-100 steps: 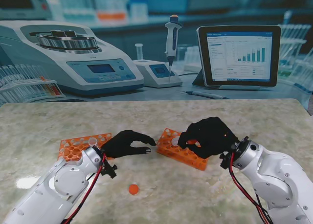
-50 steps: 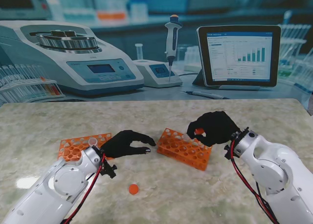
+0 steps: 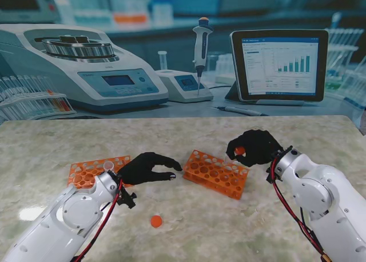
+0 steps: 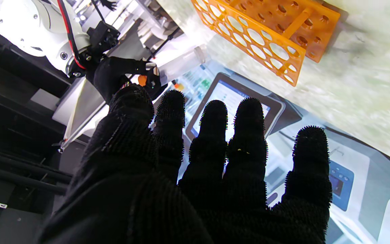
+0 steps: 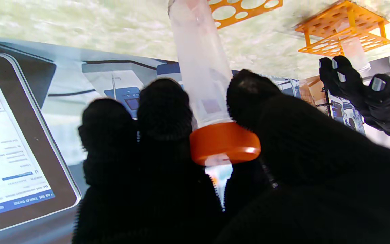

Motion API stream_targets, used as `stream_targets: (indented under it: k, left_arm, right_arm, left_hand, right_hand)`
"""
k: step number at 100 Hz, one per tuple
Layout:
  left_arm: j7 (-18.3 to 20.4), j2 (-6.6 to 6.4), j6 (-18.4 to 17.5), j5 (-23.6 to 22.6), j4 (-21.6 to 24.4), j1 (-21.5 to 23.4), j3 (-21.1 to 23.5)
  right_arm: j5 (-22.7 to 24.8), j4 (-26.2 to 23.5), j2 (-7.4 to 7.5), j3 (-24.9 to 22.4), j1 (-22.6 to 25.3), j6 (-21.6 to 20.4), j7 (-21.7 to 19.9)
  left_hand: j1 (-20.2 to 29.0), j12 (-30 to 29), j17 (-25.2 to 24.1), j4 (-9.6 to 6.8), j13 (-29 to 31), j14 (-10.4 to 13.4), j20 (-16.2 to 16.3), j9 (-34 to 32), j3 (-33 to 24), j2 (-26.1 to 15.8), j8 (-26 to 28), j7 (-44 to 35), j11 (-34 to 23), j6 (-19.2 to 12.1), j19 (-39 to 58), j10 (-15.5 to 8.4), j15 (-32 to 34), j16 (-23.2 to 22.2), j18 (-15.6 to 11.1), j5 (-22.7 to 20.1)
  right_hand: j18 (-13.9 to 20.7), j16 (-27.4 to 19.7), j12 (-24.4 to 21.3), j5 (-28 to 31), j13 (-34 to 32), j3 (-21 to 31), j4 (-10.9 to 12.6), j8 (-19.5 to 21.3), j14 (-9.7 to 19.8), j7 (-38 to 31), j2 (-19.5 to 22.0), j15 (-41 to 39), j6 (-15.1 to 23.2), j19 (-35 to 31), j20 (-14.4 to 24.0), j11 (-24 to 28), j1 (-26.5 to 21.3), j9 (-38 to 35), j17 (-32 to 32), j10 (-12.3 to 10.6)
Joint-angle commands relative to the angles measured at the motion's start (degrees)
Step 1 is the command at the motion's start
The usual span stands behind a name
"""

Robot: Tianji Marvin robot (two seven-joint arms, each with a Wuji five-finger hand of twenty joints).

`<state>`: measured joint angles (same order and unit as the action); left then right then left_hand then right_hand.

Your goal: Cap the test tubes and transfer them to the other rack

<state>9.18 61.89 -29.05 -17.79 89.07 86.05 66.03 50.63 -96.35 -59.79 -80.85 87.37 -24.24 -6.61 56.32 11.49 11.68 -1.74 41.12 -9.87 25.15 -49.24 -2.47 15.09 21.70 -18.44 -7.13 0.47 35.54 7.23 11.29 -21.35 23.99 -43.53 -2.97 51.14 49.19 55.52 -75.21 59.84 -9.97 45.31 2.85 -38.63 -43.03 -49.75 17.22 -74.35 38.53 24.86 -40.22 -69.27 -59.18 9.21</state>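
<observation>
Right hand [image 3: 254,148] grips capped test tube [image 5: 203,74], clear only in right wrist view; left hand [image 3: 147,168] open, empty, over desk [image 3: 189,227].

The stand camera looks down from above the shoulders at the marbled tabletop [image 3: 189,239]. Each wrist camera sits close behind its black-gloved fingers, inverted; both share the perforated orange plastic rack [image 4: 266,37] [image 5: 242,8].

Right hand [image 3: 254,148] raised, fingers clenched; left hand [image 3: 150,167] level with it, fingers spread
</observation>
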Motion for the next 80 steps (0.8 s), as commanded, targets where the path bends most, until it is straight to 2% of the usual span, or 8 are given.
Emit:
stream_targets:
  k: [1, 80]
  left_arm:
    - [0.22, -0.09, -0.04, -0.08, 0.15, 0.05, -0.02]
    - [-0.06, -0.02, -0.18, -0.09, 0.17, 0.06, -0.07]
  right_arm:
    - [0.02, 0.77, 0.10, 0.37, -0.06, 0.52, -0.55]
    - [-0.83, 3.56, 0.55, 4.17, -2.62, 4.30, -4.35]
  left_hand:
    - [-0.27, -0.76, -0.30, 1.80, -0.98, -0.17, -2.22, 0.23, 0.81, -1.26, 0.79, -0.93, 0.35, -2.36, -1.67, 0.36, -0.51, 0.90, 1.10, -0.10]
    - [-0.26, -0.68, -0.14, 1.80, -0.94, -0.03, -2.00, 0.23, 0.79, -1.34, 0.70, -1.11, 0.29, -2.55, -1.34, 0.33, -0.40, 0.74, 1.07, 0.14]
  right_hand:
    - [0.32, -0.06, 0.92, 1.84, 0.28, 8.82, 6.27, 0.65, 0.74, -1.25, 6.47, -1.73, -1.05, -0.56, 1.55, 6.04, -7.31, -6.04, -0.49, -14.97]
    - [0.32, -0.18, 0.93, 1.61, 0.32, 8.46, 6.12, 0.51, 0.65, -0.81, 6.62, -1.50, -1.36, -0.50, 1.69, 5.96, -7.60, -5.84, -0.50, -14.82]
